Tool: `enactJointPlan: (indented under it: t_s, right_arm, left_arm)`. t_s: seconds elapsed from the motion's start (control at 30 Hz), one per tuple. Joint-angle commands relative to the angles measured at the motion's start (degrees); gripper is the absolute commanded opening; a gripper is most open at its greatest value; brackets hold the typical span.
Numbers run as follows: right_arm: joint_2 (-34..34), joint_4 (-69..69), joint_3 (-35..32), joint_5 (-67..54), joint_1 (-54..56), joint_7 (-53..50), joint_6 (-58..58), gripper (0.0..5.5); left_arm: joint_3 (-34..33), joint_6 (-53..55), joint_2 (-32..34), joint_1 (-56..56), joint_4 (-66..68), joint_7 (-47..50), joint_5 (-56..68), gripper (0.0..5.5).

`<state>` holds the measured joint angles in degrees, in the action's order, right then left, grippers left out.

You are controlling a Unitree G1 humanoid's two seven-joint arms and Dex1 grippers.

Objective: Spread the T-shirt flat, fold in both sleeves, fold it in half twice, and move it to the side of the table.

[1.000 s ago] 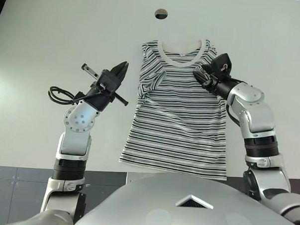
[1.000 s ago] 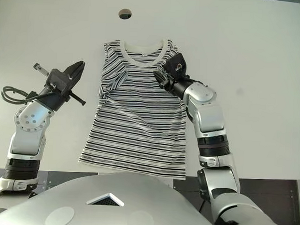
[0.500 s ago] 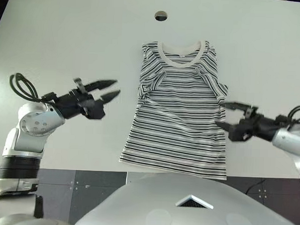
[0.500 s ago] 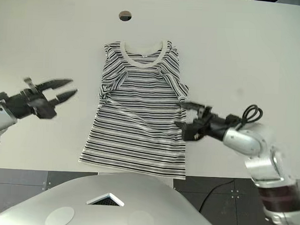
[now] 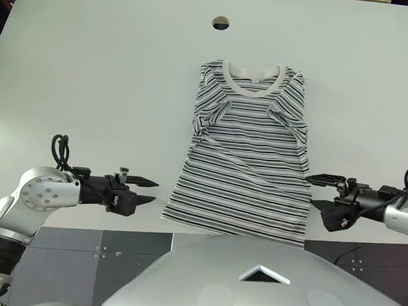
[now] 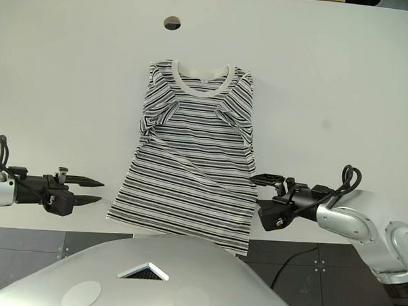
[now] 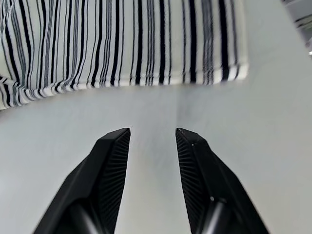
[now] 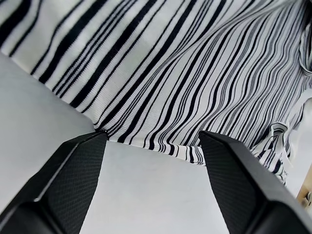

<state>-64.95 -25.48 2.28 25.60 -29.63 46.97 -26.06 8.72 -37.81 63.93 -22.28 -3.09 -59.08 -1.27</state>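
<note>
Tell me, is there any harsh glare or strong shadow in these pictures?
Left eye view: soft, even light on the white table, with no glare and no hard shadows; only the folded sleeves of the T-shirt shade a little. Both wrist views: the table is matt, without bright spots.

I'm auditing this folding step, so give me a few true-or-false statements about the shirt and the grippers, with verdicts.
1. Both sleeves of the T-shirt are folded in. True.
2. The left gripper is shut on the hem. False: it is open, beside the hem and apart from it.
3. The right gripper is open. True.
4. The T-shirt is folded in half. False: it lies at full length.
5. A round hole in the table lies beyond the collar. True.
</note>
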Motion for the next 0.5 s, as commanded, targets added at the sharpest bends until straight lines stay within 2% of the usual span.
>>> enactJointPlan:
  t_s: [0.03, 0.23, 0.5]
  right_arm:
    - [1.3, -1.2, -1.1, -2.9, 3.4, 0.3, 1.3, 3.51]
    - [1.2, -3.1, -5.0, -8.7, 5.0, 1.3, 2.9, 3.51]
    - [-2.0, -5.8, -7.2, -5.8, -9.4, 9.0, 3.2, 3.51]
  left_arm:
    - [1.9, 0.8, -1.4, 0.2, -0.9, -0.4, -0.1, 1.75]
    - [5.0, 1.0, -3.2, 0.3, -2.8, -0.6, -1.2, 1.75]
    - [6.4, 1.1, -4.3, 0.8, -3.1, 0.1, -1.6, 1.75]
